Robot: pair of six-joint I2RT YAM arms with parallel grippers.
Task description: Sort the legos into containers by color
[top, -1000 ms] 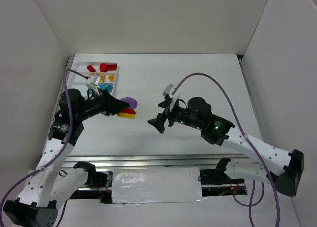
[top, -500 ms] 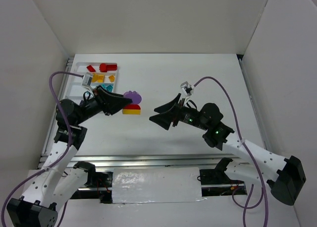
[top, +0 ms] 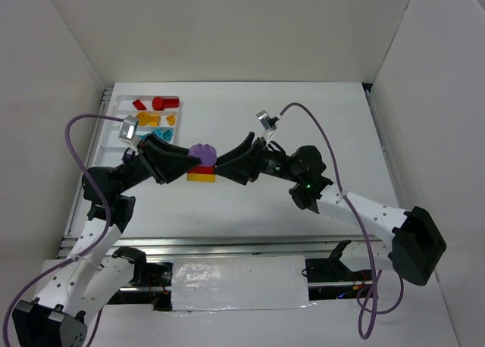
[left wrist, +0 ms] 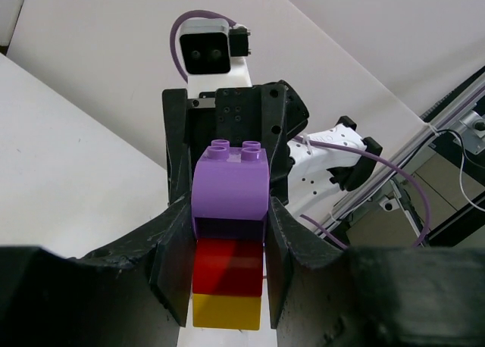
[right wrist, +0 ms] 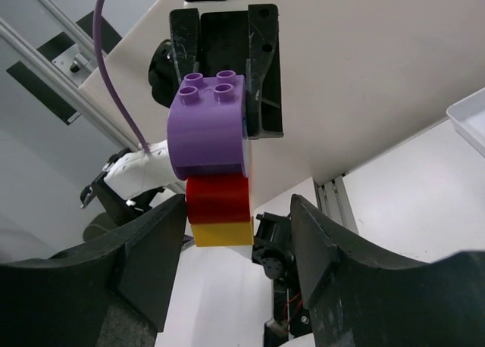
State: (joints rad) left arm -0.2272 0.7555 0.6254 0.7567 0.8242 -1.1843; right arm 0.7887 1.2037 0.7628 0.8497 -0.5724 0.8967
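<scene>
Jaws of the left gripper (left wrist: 227, 245) are pinched on the brick stack (left wrist: 227, 286), with one black finger pressed to each flank at the level of the purple brick. Jaws of the right gripper (right wrist: 236, 211) stand spread, one finger on either side of the same stack. In the right wrist view a clear gap separates the stack from the finger on the right of the picture. On the other side, contact cannot be told.

The stack consists of three joined bricks: a rounded purple brick (right wrist: 208, 131) with four studs at one end, the red brick in the middle, and a yellow brick (right wrist: 221, 232) at the other end.

In the top view the two grippers face each other head-on. The left one comes in from the left and the right one from the right, with the stack between their tips, over the white table (top: 318, 120) left of its centre. The stack is held clear of the table.

Beyond the left gripper, at the far left of the table, lies the white tray (top: 112, 131). Its farthest compartment holds two red pieces (top: 163, 102), the next holds orange pieces (top: 148, 120), and the third holds teal pieces (top: 157, 134) partly hidden by the left arm. A purple cable (top: 76, 139) loops above each arm.
</scene>
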